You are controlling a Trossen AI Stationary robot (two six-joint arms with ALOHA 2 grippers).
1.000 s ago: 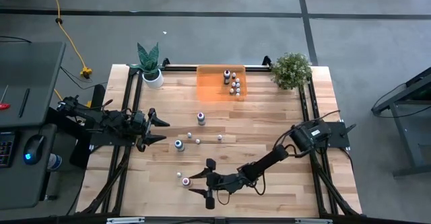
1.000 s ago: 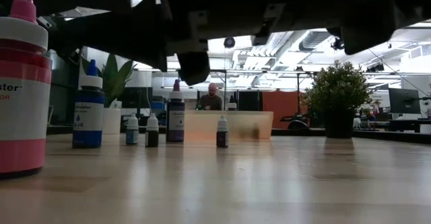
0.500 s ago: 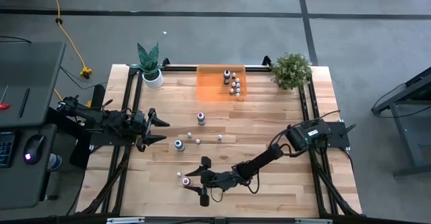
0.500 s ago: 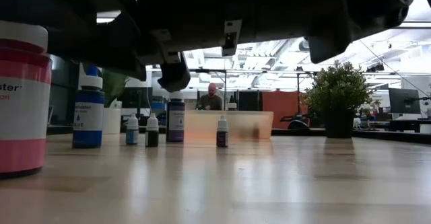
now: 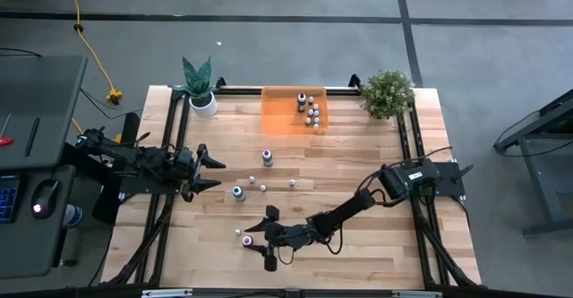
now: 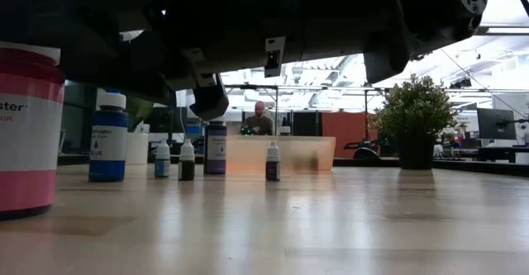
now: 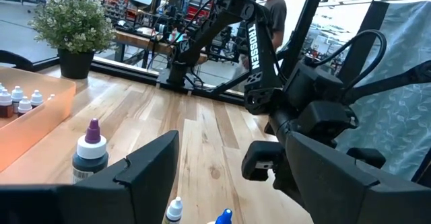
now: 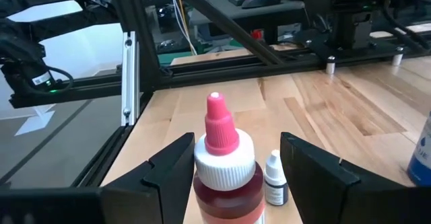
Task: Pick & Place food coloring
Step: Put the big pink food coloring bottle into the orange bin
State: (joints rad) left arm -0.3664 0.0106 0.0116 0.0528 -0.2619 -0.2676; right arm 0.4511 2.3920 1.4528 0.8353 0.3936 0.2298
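- The right gripper (image 5: 261, 242) reached low over the near part of the wooden table (image 5: 358, 155), left of the middle, its arm stretched from the right side.
- Its jaws stood half open, with a red bottle (image 8: 227, 169) standing upright between the two fingers (image 8: 168, 173); no contact with the bottle could be seen.
- That red bottle had a white collar and a pink tip, and in the high view it showed as a small spot (image 5: 238, 233) just left of the gripper.
- A tiny white dropper (image 8: 274, 178) stood just beside the red bottle, on the table.
- The left gripper (image 5: 213, 174) waited over the left part of the table, jaws open and holding nothing.
- Near it stood a blue bottle (image 5: 238, 191), with two tiny droppers (image 5: 252, 181) to its right and another small one (image 5: 292, 183) farther right.
- A purple-capped bottle (image 5: 267, 157) stood alone, farther from the near edge, about mid-table.
- An orange tray (image 5: 277, 114) lay at the far edge, with several small bottles (image 5: 311, 112) clustered in its right part.
- A spiky potted plant (image 5: 199, 83) stood at the far left corner and a bushy plant (image 5: 388, 92) at the far right corner.
- In the low view, a person (image 6: 259, 120) sat in the room beyond the table.
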